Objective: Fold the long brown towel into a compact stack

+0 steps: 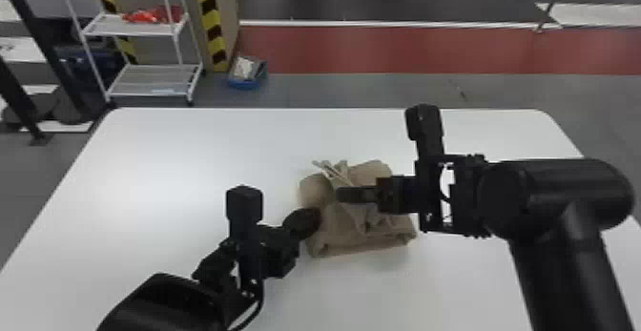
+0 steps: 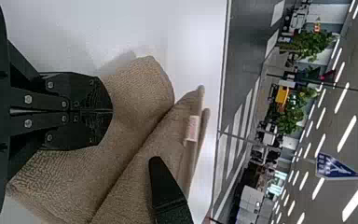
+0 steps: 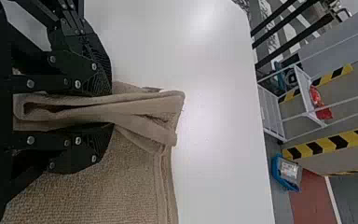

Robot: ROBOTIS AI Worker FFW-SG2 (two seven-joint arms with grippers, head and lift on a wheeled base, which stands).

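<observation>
Towel (image 1: 336, 232): partly folded, rumpled on top, set mid-table (image 1: 167, 163) where both sides can be reached.
Left gripper (image 2: 112, 111): fingers together, placed at the left edge, presumably so slipping is prevented.
Right gripper (image 3: 112, 109): opening around a bunched fold from the right, probably so the layers can be guided.

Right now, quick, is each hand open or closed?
Left hand: closed, fingertips together at the brown towel.
Right hand: slightly open around a bunched fold of the towel.
</observation>
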